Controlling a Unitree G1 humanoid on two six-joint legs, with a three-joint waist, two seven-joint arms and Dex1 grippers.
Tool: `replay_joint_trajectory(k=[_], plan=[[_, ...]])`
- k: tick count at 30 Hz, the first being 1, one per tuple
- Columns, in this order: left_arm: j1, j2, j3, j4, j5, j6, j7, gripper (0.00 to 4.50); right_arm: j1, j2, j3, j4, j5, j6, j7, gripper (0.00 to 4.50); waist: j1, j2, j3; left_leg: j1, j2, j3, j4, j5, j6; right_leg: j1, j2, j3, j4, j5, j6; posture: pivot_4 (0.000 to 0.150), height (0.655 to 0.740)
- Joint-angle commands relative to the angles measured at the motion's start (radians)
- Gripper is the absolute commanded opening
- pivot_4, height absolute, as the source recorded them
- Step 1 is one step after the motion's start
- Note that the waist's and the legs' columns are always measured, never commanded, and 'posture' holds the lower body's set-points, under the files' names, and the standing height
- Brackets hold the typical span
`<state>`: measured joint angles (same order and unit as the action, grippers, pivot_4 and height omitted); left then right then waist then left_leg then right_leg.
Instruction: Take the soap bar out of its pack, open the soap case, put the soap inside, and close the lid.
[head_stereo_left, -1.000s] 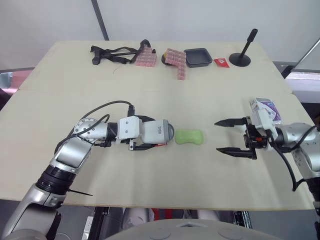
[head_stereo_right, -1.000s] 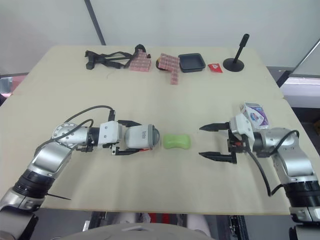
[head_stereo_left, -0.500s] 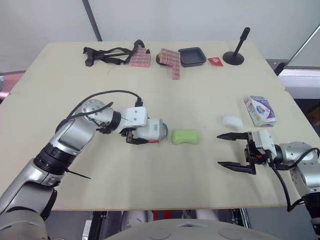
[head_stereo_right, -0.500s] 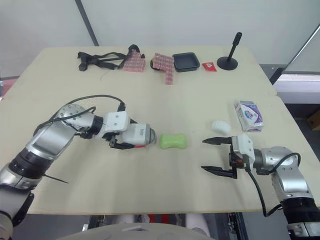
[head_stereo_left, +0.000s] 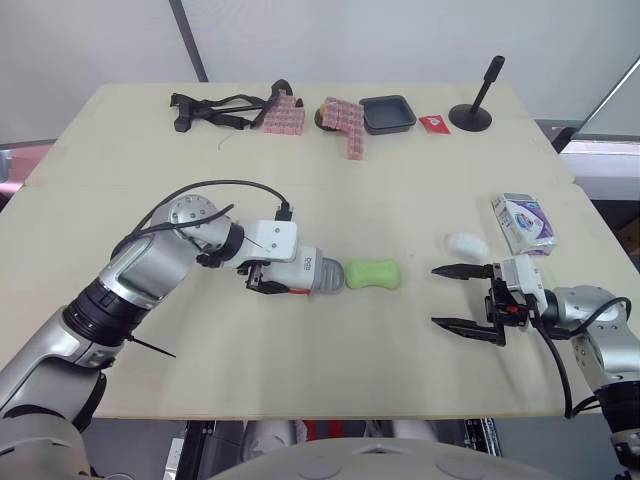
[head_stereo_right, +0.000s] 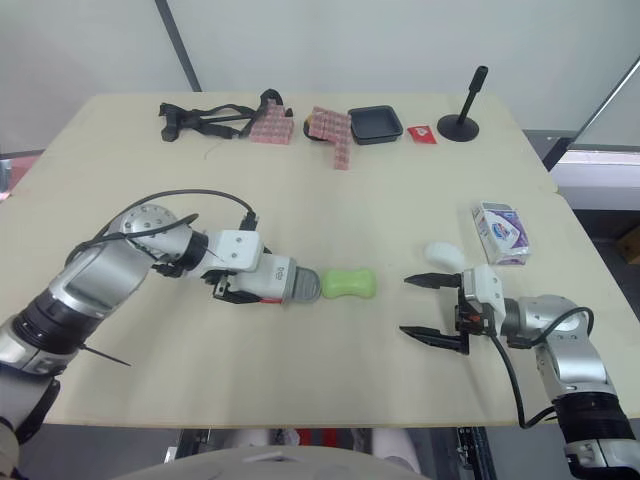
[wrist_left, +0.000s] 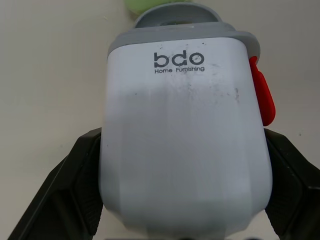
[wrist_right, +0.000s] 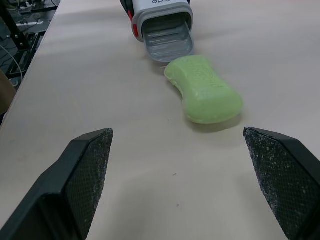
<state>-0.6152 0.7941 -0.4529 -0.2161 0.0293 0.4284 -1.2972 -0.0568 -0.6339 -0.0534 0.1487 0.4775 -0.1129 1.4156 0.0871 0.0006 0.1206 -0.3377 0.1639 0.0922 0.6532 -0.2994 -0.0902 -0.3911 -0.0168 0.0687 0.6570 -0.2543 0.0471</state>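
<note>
Your left claw (head_stereo_left: 275, 274) grips the soap case (head_stereo_left: 318, 273), its open mouth seemingly touching the soap (head_stereo_left: 374, 273) at its 3 o'clock on the worktop (head_stereo_left: 330, 190); your right claw (head_stereo_left: 437, 296) gapes wide, pack (head_stereo_left: 526, 221) at its 1 o'clock

Far edge of pale table (head_stereo_left: 420, 190), robot's left to right: black strap bundle (head_stereo_left: 215, 104), two pink checkered pads (head_stereo_left: 284, 115), shallow black tray (head_stereo_left: 389, 113), red packet (head_stereo_left: 435, 123), black round-based post stand (head_stereo_left: 473, 112).

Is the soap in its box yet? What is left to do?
Not yet. The green soap is out of its pack and lies on the table. The case looks open, its mouth at the soap's end. The left end effector holds the case. Left: slide the soap in, close the case.
</note>
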Motion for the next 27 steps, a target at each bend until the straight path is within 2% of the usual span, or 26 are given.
replay_joint_trajectory(k=[1,11,27], plan=[[-0.009,0.041,0.012,-0.023,0.012,-0.011,-0.028,3.48,-0.003,-0.006,-0.013,-0.029,0.009,0.001,-0.003,4.48,-0.001,0.0,0.0,0.0,0.0,0.0,0.0,0.0,0.0,0.0,0.0,0.0,0.0,0.0,0.0,0.15,0.74],[0.028,0.107,0.065,0.042,-0.016,-0.105,-0.055,3.48,-0.019,-0.01,-0.006,-0.058,0.01,0.03,-0.021,4.48,-0.001,0.0,0.0,0.0,0.0,0.0,-0.001,0.0,0.0,0.0,0.0,0.0,-0.001,0.0,0.0,0.15,0.74],[0.1,0.083,0.124,0.245,-0.033,-0.365,-0.014,3.48,-0.032,-0.015,-0.004,-0.077,0.003,0.049,-0.032,4.48,-0.003,0.0,0.0,0.001,0.0,0.0,-0.002,0.0,0.0,0.0,0.0,-0.001,-0.001,0.0,0.0,0.15,0.74]])
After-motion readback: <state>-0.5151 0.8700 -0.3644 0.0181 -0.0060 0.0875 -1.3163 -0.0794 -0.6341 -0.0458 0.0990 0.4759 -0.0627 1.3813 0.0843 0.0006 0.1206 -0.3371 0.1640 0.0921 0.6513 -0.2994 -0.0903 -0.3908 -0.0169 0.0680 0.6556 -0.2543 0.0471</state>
